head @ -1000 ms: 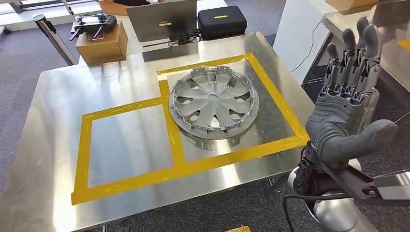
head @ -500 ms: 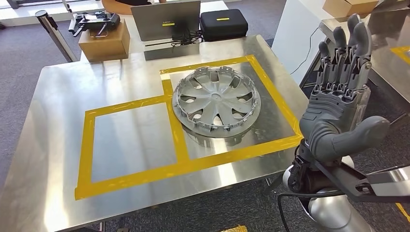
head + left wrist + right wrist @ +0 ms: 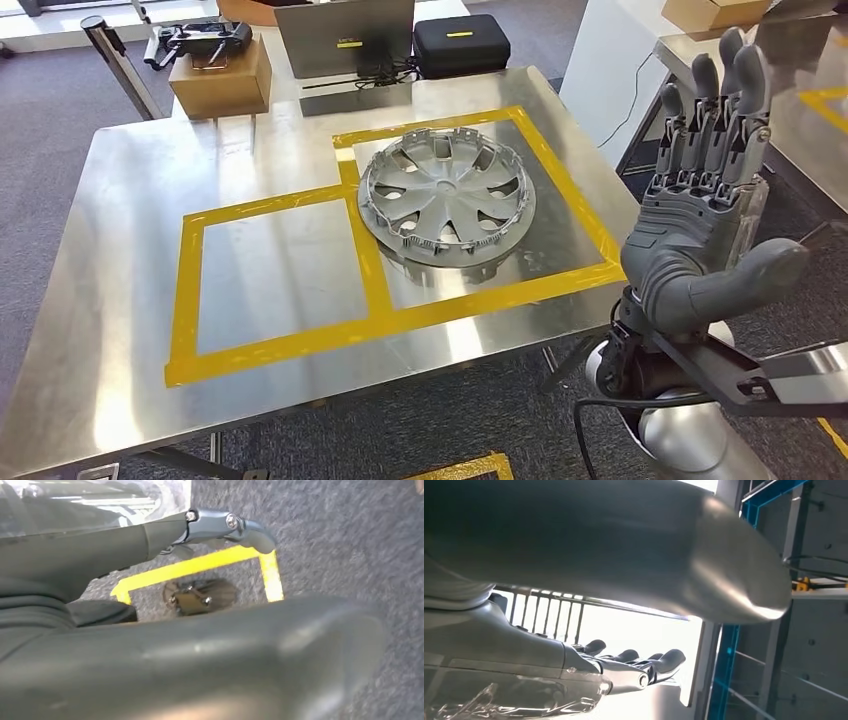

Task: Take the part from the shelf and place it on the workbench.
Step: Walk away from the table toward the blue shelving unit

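The part, a grey plastic wheel cover (image 3: 447,197), lies flat on the steel workbench (image 3: 120,250) inside the right-hand square of yellow tape (image 3: 575,215). Nothing touches it. My right hand (image 3: 700,200) is raised off the bench's right edge, fingers straight and apart, thumb out, holding nothing. The right wrist view shows its fingers (image 3: 634,660) stretched against a bright window. In the left wrist view my left hand (image 3: 200,650) hangs over grey carpet with a finger (image 3: 225,525) extended and nothing in it.
Behind the bench stand a cardboard box (image 3: 220,75) with a controller on it, a laptop (image 3: 345,35) and a black case (image 3: 460,40). A second steel table (image 3: 810,120) is close behind my right hand. A post (image 3: 115,60) leans at the back left.
The whole picture has shifted a little, so the camera moved. The wheel cover stays in its taped square and my right hand stays raised and spread.
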Available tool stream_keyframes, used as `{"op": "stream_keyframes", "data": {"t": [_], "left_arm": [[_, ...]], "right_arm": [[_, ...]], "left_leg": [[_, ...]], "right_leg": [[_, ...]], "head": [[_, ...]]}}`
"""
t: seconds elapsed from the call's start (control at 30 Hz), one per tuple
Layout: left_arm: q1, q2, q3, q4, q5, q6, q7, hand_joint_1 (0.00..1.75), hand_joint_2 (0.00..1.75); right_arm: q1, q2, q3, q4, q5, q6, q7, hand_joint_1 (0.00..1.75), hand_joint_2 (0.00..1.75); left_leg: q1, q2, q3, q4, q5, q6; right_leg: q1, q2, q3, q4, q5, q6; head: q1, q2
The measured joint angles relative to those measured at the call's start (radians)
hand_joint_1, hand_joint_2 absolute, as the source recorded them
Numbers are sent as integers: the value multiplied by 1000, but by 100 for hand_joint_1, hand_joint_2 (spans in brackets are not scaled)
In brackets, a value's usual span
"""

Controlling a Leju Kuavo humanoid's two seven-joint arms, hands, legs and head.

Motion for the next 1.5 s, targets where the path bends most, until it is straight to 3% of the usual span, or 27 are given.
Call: {"op": "stream_keyframes", "data": {"t": [0.07,0.13,0.17,0.2,0.27,0.33,0.4,0.43,0.5,0.53,0.6,0.67,0.7,0.73,0.77,0.83,0.87,0.93,1.03,1.1,1.17,1.2,1.23,1.27,1.3,1.4,1.5], "left_arm": [[1,1,0,0,0,0,0,0,0],[0,1,0,0,0,0,0,0,0],[0,1,0,0,0,0,0,0,0],[0,1,0,0,0,0,0,0,0],[0,1,0,0,0,0,0,0,0],[-1,1,0,0,0,0,0,0,0],[-3,1,0,0,0,0,0,0,0],[-3,1,0,0,0,0,0,0,0],[-2,2,0,0,0,0,0,0,0],[-1,2,0,0,0,0,0,0,0],[-2,2,0,0,0,0,0,0,0],[-2,2,0,0,0,0,2,0,0],[-2,2,0,0,0,0,3,0,0],[-2,2,0,0,0,0,4,0,0],[-2,2,0,0,0,0,5,0,0],[-2,1,0,0,0,0,6,0,0],[-2,1,0,0,0,0,7,0,0],[-2,0,0,0,0,0,7,0,0],[-2,1,0,0,0,2,7,0,0],[-1,1,-1,0,0,4,7,0,0],[-1,1,-1,0,0,4,7,0,0],[-1,2,-1,0,0,4,7,0,0],[0,2,-1,0,0,4,7,0,0],[0,2,-1,0,0,4,7,0,0],[-1,2,-1,0,0,4,7,0,0],[-2,2,-1,0,0,4,7,0,0],[-1,2,-1,0,0,4,7,0,0]], "right_arm": [[-2,2,2,1,-1,0,0,0,0],[-3,4,4,2,-1,1,0,0,0],[-3,4,5,3,-1,1,0,0,0],[-3,5,6,4,-1,1,0,0,0],[-2,7,7,6,-1,1,0,0,0],[-2,8,7,7,-1,2,0,0,0],[-3,8,7,7,-1,2,0,0,0],[-3,9,7,7,-1,2,0,0,0],[-3,10,7,7,-1,2,-1,0,0],[-3,10,7,8,-1,2,-1,0,0],[-2,10,7,8,-1,2,-2,0,0],[0,10,7,9,-3,2,-2,0,0],[1,10,7,9,-5,2,-2,0,0],[3,10,7,10,-6,2,-2,0,0],[5,10,7,11,-7,2,-2,0,0],[6,10,7,11,-7,1,-3,0,0],[7,10,7,12,-7,1,-3,0,0],[8,10,6,12,-7,0,-3,0,0],[10,10,6,12,-8,0,-3,0,0],[12,10,6,12,-9,0,-3,0,0],[13,10,6,12,-10,0,-3,0,0],[15,10,6,13,-10,0,-3,0,0],[15,10,6,14,-10,0,-3,0,0],[16,10,6,15,-10,0,-3,0,0],[17,10,6,15,-10,0,-3,0,0],[17,10,6,15,-10,0,-3,0,0],[18,10,6,15,-10,1,-4,0,0]], "left_leg": [[2,-1,-10,36,-48,-13],[7,0,-35,141,-139,-25],[10,0,-46,201,-172,-29],[12,0,-49,243,-185,-33],[14,0,-12,231,-152,-37],[16,0,77,105,-106,-36],[14,-3,144,-7,-103,-27],[12,-4,155,-32,-109,-20],[9,-3,147,-39,-99,-1],[9,-1,141,-40,-91,11],[10,3,123,-43,-71,31],[5,5,100,-40,-54,38],[3,6,87,-38,-47,40],[0,6,75,-34,-40,40],[-2,6,63,-30,-34,40],[-5,6,43,-22,-24,38],[-7,6,36,-18,-21,35],[-7,6,26,-14,-10,23],[-5,7,15,-8,-9,3],[-3,5,-2,45,-63,-10],[2,5,-37,165,-144,-21],[5,5,-50,220,-168,-26],[7,5,-51,248,-171,-29],[9,5,-35,240,-155,-31],[11,5,0,193,-126,-32],[11,3,112,6,-81,-22],[6,0,121,-29,-77,-1]], "right_leg": [[-6,-5,-10,-8,18,-14],[-8,-9,-29,-9,34,-20],[-9,-10,-41,-7,42,-20],[-9,-11,-55,-5,50,-19],[-11,-12,-81,1,65,-14],[-12,-12,-101,9,77,-6],[-10,-12,-113,14,89,7],[-10,-12,-116,14,97,13],[-13,-12,-119,10,108,27],[-14,-12,-123,16,97,32],[-16,-10,-146,84,25,39],[-16,-10,-180,212,-62,42],[-15,-10,-189,265,-81,43],[-15,-10,-182,286,-78,41],[-14,-10,-158,270,-58,38],[-9,-10,-68,146,-14,25],[-5,-10,-24,77,-5,18],[2,-10,19,-2,-9,8],[0,-11,13,-19,4,-8],[-6,-14,3,-25,19,-20],[-6,-16,-14,-24,32,-25],[-6,-16,-24,-23,38,-24],[-6,-15,-35,-20,44,-23],[-7,-15,-45,-16,49,-21],[-8,-14,-54,-11,53,-18],[-8,-14,-74,5,62,-4],[-8,-13,-83,5,81,18]], "head": [[-3,0],[-7,0],[-7,0],[-7,0],[-7,0],[-8,0],[-7,0],[-7,0],[-6,0],[-5,0],[-1,0],[4,0],[5,0],[5,0],[5,0],[5,0],[5,0],[5,0],[4,0],[1,0],[-3,0],[-4,0],[-4,0],[-4,0],[-4,0],[-5,0],[-5,0]]}}
